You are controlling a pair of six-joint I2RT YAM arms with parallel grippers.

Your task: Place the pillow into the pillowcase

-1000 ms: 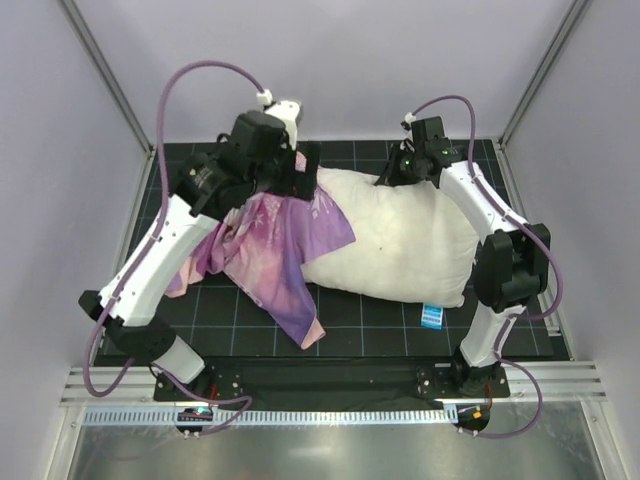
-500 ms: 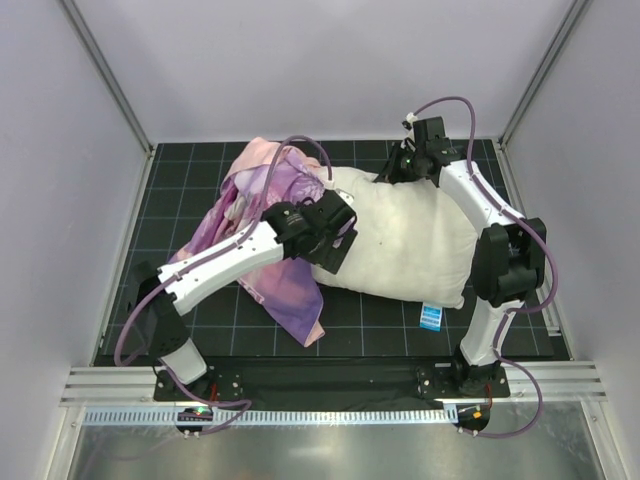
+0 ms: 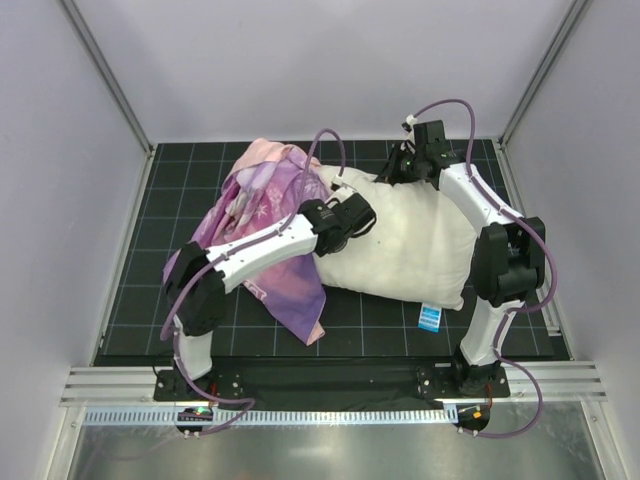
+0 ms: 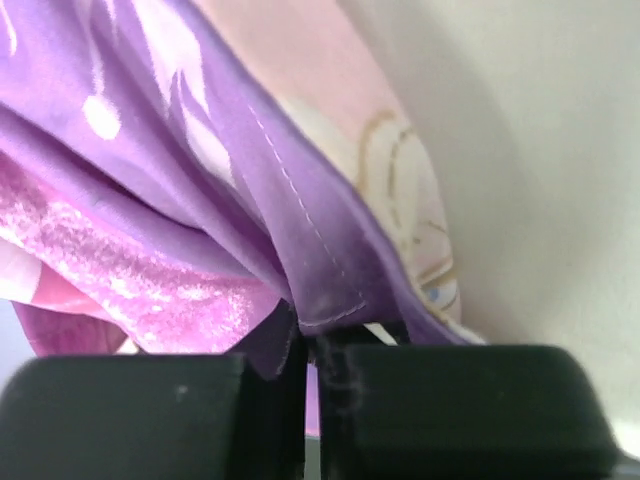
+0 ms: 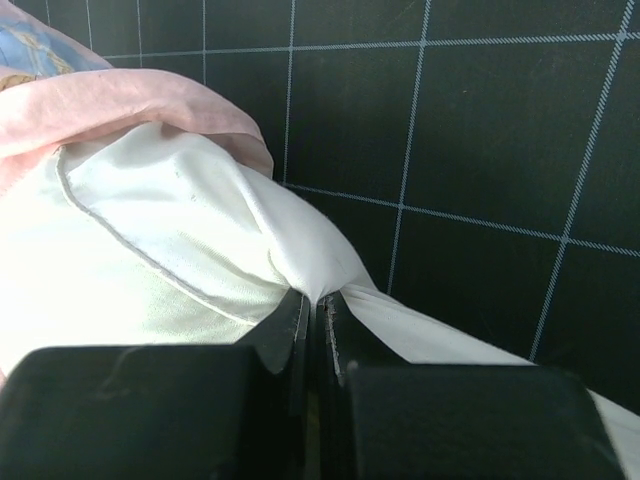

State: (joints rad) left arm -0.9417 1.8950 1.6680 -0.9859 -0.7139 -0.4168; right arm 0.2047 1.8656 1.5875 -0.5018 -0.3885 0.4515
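My left gripper (image 4: 310,345) pinches the pillowcase's (image 3: 262,190) purple hem at the left end of the pillow (image 3: 410,245). My right gripper (image 5: 318,312) clamps the pillow's far edge. The pillow lies right of centre on the gridded mat (image 3: 370,315).

Pillow (image 3: 410,245) lies on the table (image 3: 170,195), right of centre. Pillowcase (image 3: 262,195) lies heaped at the pillow's left end, overlapping its far-left corner. Left gripper (image 4: 312,335) sits at that end, right gripper (image 5: 318,305) at the pillow's far edge.
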